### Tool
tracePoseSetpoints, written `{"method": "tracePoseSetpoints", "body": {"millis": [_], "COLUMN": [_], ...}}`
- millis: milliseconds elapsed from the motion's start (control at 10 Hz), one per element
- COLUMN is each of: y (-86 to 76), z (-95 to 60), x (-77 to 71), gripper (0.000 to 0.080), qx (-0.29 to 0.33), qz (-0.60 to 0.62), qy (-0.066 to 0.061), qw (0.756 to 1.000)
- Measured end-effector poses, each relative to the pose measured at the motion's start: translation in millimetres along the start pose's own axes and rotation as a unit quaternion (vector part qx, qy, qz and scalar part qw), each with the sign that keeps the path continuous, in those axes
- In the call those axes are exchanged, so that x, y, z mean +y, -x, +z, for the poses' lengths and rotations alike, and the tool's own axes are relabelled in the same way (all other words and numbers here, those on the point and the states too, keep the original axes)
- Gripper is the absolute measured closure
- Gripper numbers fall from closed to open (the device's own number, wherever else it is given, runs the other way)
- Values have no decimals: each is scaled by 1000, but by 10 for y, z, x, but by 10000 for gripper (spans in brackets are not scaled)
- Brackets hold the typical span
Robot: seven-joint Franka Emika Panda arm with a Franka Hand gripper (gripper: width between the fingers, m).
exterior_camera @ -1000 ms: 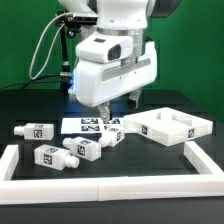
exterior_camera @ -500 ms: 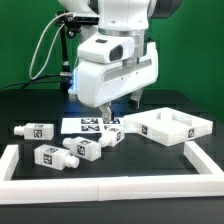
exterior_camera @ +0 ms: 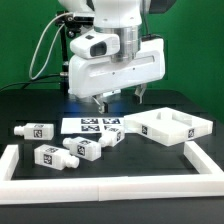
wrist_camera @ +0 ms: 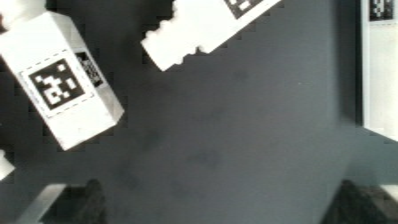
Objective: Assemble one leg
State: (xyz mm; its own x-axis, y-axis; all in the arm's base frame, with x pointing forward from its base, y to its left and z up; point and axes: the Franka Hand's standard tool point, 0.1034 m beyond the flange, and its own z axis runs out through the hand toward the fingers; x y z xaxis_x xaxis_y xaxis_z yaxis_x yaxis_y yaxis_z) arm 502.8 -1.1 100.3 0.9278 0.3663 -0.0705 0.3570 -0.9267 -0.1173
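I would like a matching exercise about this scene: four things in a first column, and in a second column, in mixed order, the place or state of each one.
Column one:
1. gripper
2. marker board
3. square panel
4. leg farthest from the panel

Column two:
A. lying at the exterior view's left
B. open, high up, holding nothing
C. at the exterior view's right
D. flat in the middle, covered with tags

Pairs: 1-B, 2-D, 3-C, 4-A

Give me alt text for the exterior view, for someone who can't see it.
A white robot gripper hangs open and empty above a black table. On it lie four small white tagged legs, the marker board and, toward the exterior view's right, a flat white square panel.
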Motion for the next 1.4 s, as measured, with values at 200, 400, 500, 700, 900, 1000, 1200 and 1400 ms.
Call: {"method": "tracePoseSetpoints", "body": {"millis": [200, 400, 500, 700, 900, 1000, 1200, 1400], "y": [17, 336, 409, 318, 313, 266, 268, 259], "z": [17, 333, 402, 349, 319, 200, 252, 272], "x": [-5, -20, 34, 18, 25, 55, -127, -73], "gripper": [150, 150, 150, 150, 150, 150, 150, 150], "qx": [-1, 6, 4, 10, 5, 2, -16, -10], "qz": [2, 125, 128, 125, 168, 233, 350, 355], "qy": [0, -10, -25, -23, -24, -18, -9, -14], "qw": [1000, 992, 991, 992, 985, 972, 936, 935]}}
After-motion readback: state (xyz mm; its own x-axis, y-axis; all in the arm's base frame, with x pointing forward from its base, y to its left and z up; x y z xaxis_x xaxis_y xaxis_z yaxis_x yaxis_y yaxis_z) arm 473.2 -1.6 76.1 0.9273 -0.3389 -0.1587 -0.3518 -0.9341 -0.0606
